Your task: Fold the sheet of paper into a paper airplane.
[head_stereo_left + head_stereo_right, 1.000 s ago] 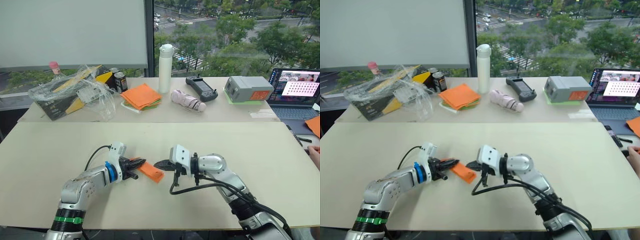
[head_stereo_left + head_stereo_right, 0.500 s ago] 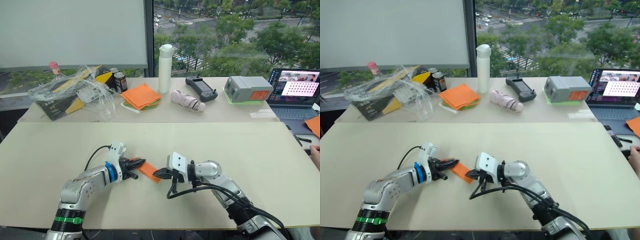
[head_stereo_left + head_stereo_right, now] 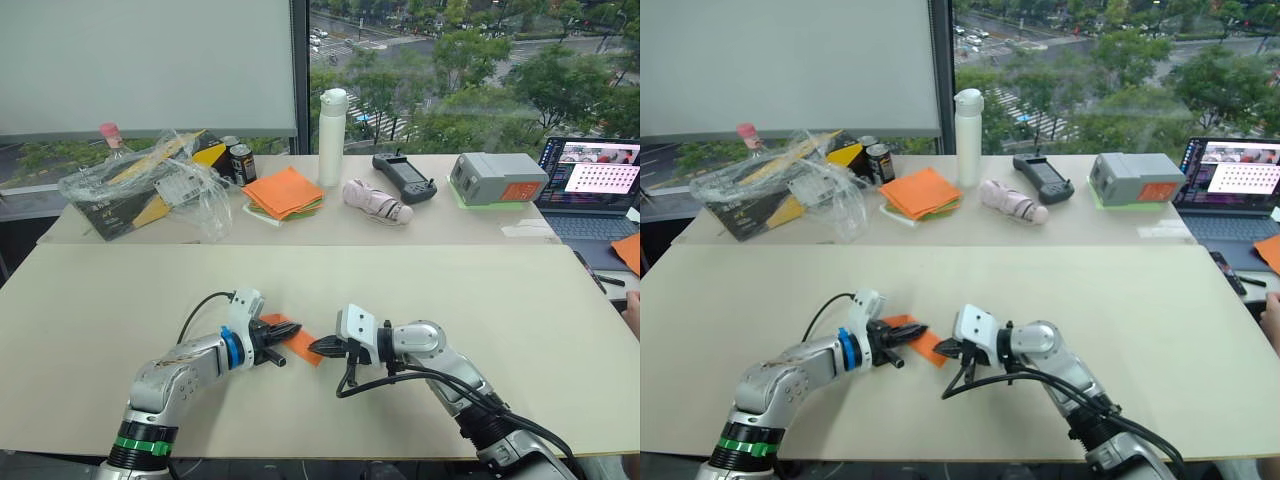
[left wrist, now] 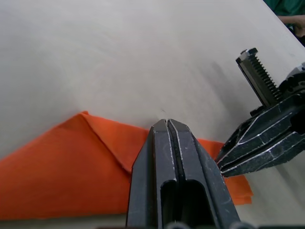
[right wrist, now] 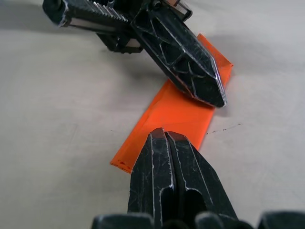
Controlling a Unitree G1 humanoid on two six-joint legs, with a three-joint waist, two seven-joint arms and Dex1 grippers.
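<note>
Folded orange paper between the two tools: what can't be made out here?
- Left wrist view: the left tool covers the middle of the sheet of paper.
- Right wrist view: the right tool hides its near edge.
- Left eye view: folds too small to read.

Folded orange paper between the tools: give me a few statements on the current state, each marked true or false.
1. The sheet of paper lies on the near table, between the two tools. True.
2. The left tool is wide open. False: its fingers are shut, tips over the paper.
3. The right tool is shut. True.
4. The paper is a flat, unfolded square. False: it is creased into a narrow strip.
5. The white bottle lies on its side. False: it stands upright.
</note>
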